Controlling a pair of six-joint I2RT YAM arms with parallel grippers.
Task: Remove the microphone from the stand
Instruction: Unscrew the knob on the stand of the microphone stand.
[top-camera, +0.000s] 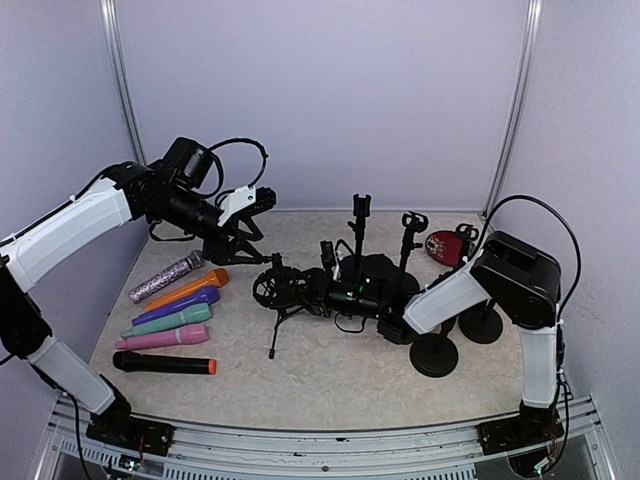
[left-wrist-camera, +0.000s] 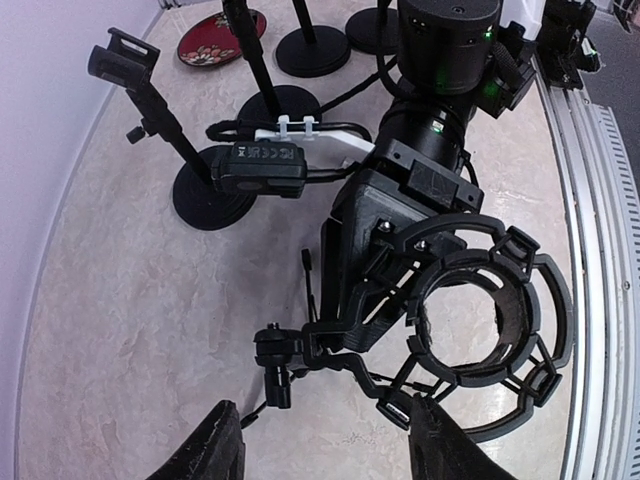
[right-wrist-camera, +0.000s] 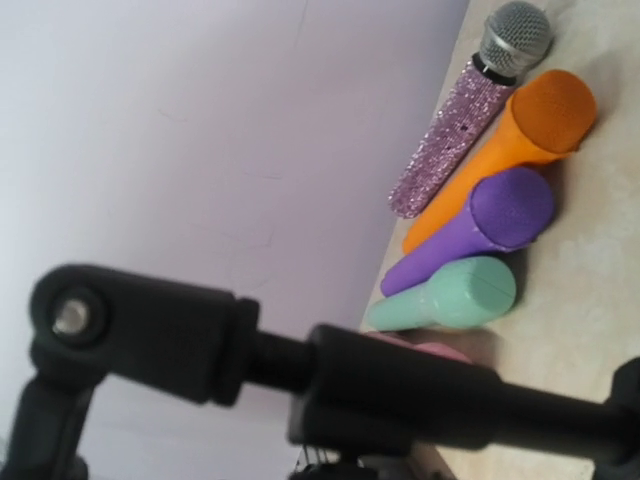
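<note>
Pale walls enclose a marbled table (top-camera: 330, 370). The left gripper (left-wrist-camera: 335, 448) is held above it, jaws spread and empty. The right gripper (top-camera: 312, 293) is set against the mount (top-camera: 270, 289), and its jaws cannot be made out. The mount is seen empty, and six mics (top-camera: 175, 319) are laid in a row at left. Each is judged stiff, light and smooth, so mid-barrel is favoured for a grip.

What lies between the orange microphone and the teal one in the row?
The purple microphone lies between the orange microphone and the teal microphone; the top view and the right wrist view both show it.
</note>
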